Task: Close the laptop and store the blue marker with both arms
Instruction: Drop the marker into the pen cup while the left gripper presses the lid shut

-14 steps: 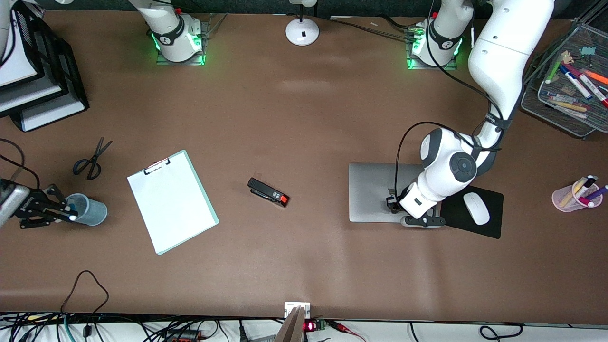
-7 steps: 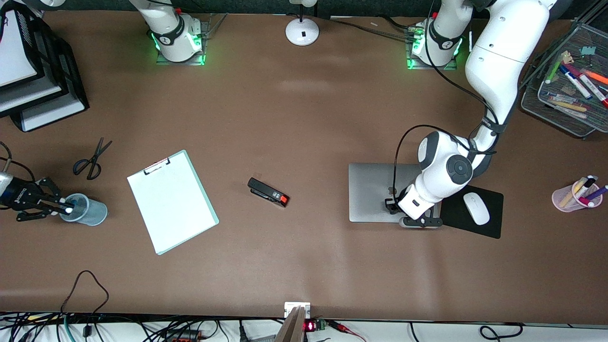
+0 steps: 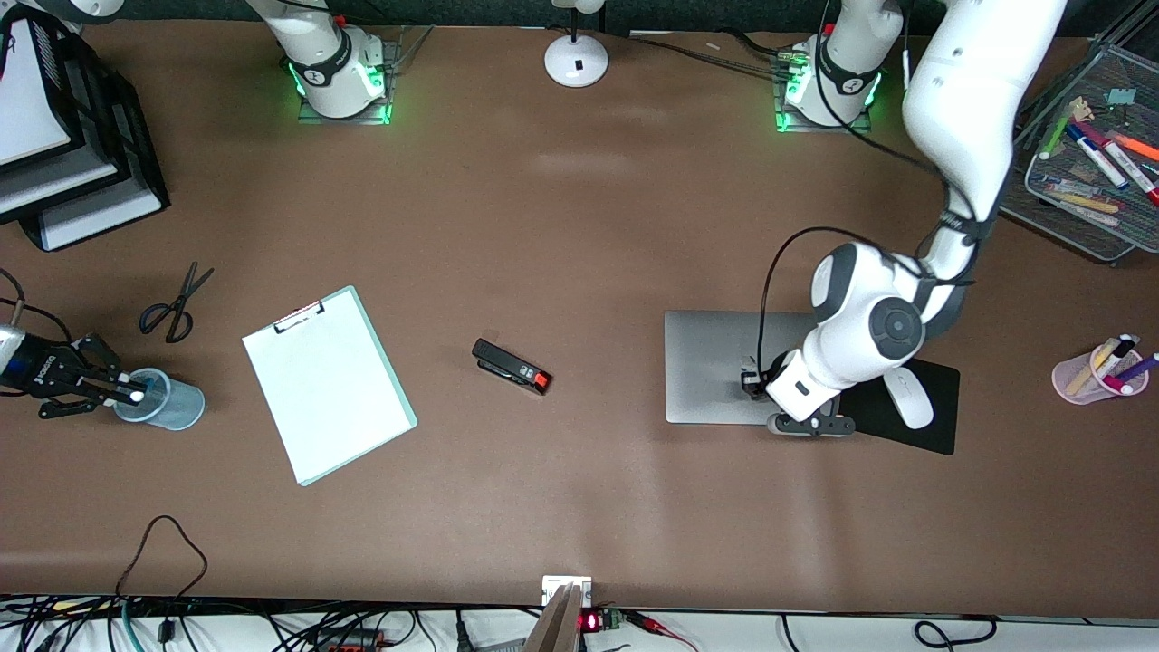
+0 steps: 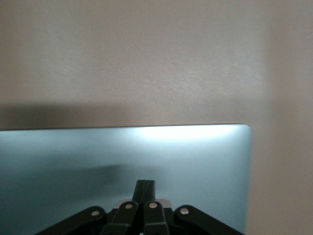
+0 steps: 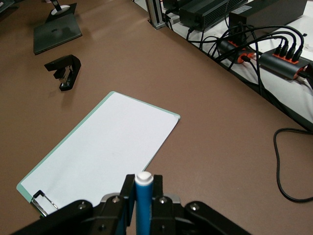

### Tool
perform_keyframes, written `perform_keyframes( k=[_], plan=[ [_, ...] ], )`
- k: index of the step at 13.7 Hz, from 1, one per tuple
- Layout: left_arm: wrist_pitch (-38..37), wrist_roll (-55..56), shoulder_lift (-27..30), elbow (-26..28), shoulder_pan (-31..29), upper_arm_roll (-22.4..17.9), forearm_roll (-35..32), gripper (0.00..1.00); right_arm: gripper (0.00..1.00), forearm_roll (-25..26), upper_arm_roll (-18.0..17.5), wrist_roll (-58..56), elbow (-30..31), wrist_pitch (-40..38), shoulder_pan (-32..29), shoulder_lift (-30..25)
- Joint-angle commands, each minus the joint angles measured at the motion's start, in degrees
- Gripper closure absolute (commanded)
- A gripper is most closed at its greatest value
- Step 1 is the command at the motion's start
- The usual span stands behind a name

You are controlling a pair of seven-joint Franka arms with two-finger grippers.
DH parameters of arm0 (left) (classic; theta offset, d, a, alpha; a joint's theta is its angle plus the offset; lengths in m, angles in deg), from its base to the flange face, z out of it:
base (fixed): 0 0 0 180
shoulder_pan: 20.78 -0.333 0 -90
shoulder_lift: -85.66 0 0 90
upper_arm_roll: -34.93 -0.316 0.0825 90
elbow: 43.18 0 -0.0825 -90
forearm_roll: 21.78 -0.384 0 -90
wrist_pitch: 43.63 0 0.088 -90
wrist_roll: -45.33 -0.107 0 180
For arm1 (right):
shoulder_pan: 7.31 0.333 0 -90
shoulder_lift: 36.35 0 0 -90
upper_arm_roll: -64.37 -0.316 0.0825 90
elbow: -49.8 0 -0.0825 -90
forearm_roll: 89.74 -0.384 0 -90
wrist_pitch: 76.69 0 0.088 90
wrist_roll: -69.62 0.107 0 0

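The laptop (image 3: pixel 715 367) lies closed and flat, a plain silver-grey lid beside the black mouse pad. It fills the lower part of the left wrist view (image 4: pixel 73 166). My left gripper (image 3: pixel 809 422) is shut and empty at the lid's edge nearer the camera, by the mouse-pad corner; its fingers are pressed together in the left wrist view (image 4: pixel 145 182). My right gripper (image 3: pixel 107 391) is shut on the blue marker (image 3: pixel 134 396), whose whitish end is over the rim of a blue-grey cup (image 3: pixel 172 403). In the right wrist view the marker (image 5: pixel 144 196) stands between the jaws of the right gripper (image 5: pixel 144 182).
A clipboard (image 3: pixel 328 385), a black stapler (image 3: pixel 512 365) and scissors (image 3: pixel 175 303) lie mid-table. A white mouse (image 3: pixel 908 398) sits on the mouse pad (image 3: pixel 942 426). A pink cup (image 3: pixel 1087 380) of pens and a mesh tray (image 3: pixel 1023 195) are at the left arm's end. Paper trays (image 3: pixel 127 145) stand at the right arm's end.
My right gripper has shifted a little with the marker and stays at the cup's rim. My left arm's elbow has swung toward its own end; its gripper has risen above the closed laptop.
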Motion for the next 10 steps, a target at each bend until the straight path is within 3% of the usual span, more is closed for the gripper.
perform_keyframes(
  k=[1,7,8,9,10],
  plan=[
    [-11.56,0.17,3.22,-4.79,-0.6,0.28,-1.36,1.0,1.0,-0.55,-0.55,-1.12,-2.37,-0.59,-0.86,1.13],
    [-35.83,0.0,9.19,-14.21,-0.34,0.81,-1.62,0.99,0.98,1.3,-0.63,-2.18,-4.3,2.83,-0.34,2.27],
    [-37.78,0.0,10.68,-14.3,-0.25,0.98,-1.8,0.99,0.86,1.3,-0.63,-2.61,-4.39,3.01,-0.16,2.62],
    [-39.8,-0.09,12.7,-14.22,-0.16,1.07,-2.84,0.99,0.3,1.39,-0.63,-2.27,-4.48,3.36,0.01,2.63],
    [-42.34,-0.35,14.55,-14.22,0.02,1.07,-3.46,0.98,0.0,1.39,-0.63,-2.09,-4.74,3.28,0.1,2.63]
  ],
)
